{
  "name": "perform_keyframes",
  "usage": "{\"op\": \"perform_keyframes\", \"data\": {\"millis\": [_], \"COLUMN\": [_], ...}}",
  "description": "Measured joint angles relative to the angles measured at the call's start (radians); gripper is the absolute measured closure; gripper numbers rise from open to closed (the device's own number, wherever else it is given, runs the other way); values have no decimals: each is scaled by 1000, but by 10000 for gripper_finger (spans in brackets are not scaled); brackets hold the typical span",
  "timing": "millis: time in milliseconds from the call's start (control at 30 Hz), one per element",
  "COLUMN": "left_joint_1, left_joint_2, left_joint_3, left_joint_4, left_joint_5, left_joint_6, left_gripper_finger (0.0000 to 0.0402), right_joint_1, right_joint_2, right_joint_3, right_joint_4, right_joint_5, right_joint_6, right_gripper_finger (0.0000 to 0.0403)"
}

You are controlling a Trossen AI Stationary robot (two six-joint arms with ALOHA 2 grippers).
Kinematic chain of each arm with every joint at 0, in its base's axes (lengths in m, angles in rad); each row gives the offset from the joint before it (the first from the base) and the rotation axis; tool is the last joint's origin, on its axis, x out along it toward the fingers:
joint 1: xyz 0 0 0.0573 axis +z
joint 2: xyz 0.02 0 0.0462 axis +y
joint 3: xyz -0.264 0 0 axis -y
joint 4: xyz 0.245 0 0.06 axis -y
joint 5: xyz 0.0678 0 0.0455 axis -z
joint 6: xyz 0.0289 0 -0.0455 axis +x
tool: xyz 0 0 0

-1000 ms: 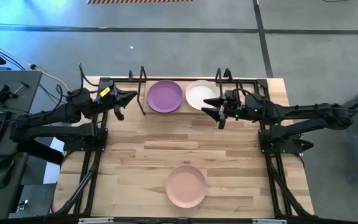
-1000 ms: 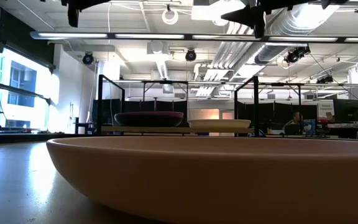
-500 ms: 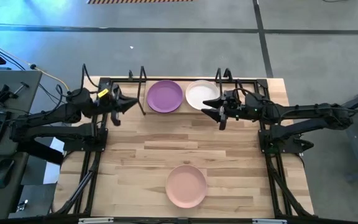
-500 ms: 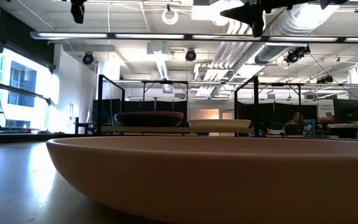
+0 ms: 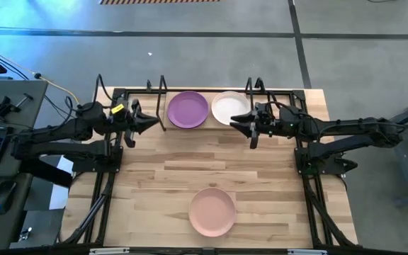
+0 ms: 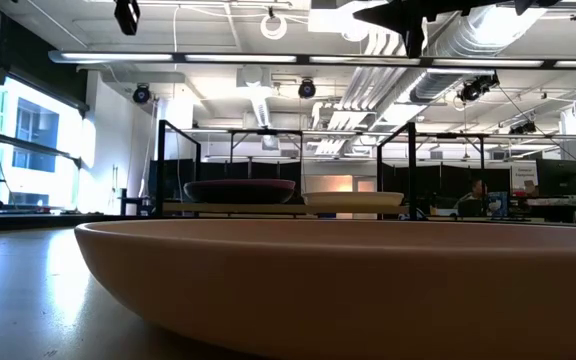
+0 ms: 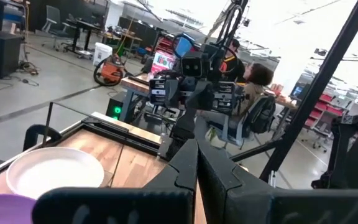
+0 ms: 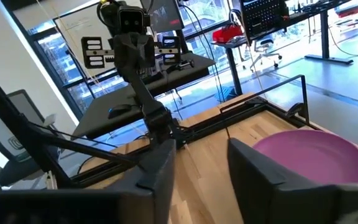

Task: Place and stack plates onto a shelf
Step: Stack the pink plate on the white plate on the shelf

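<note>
While both grippers hover empty, left [image 5: 147,121] jaws closed, right [image 5: 236,126] parted, pink plate [image 5: 212,211] at 6 o'clock appears rigid, light; grip its rim.

light wood tabletop [image 5: 261,177] w/ visible grain, matt smooth pink plate [image 5: 212,211], black wire shelf frame [image 6: 173,150]

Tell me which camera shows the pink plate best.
The high view: the whole pink plate shows on the table's near edge, apart from both arms. The low view is filled by its rim. Neither wrist view shows it.
</note>
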Motion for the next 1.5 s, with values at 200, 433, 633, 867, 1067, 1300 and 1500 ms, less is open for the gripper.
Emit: {"op": "perform_keyframes", "data": {"millis": [200,433,633,867,1067,1300,1500], "left_joint_1": [-15,-15,-15,-14,-88,-295,-469], "left_joint_2": [18,22,22,24,176,455,679], "left_joint_3": [0,0,0,0,83,227,235], "left_joint_4": [-2,-2,-2,7,-118,-310,-314], "left_joint_5": [0,-1,-1,-4,63,64,-29], "left_joint_6": [12,35,61,40,-72,-136,-341], "left_gripper_finger": [402,401,402,400,382,288,229], "right_joint_1": [0,0,0,0,0,0,0], "right_joint_2": [0,0,0,0,0,-50,-138], "right_joint_3": [0,0,0,0,0,2,2], "right_joint_4": [1,1,1,0,-1,-41,-136], "right_joint_5": [-33,-74,-76,-62,-53,-54,-56], "right_joint_6": [-44,-65,-86,-81,-53,-95,-149], "right_gripper_finger": [393,400,401,402,402,403,403]}}
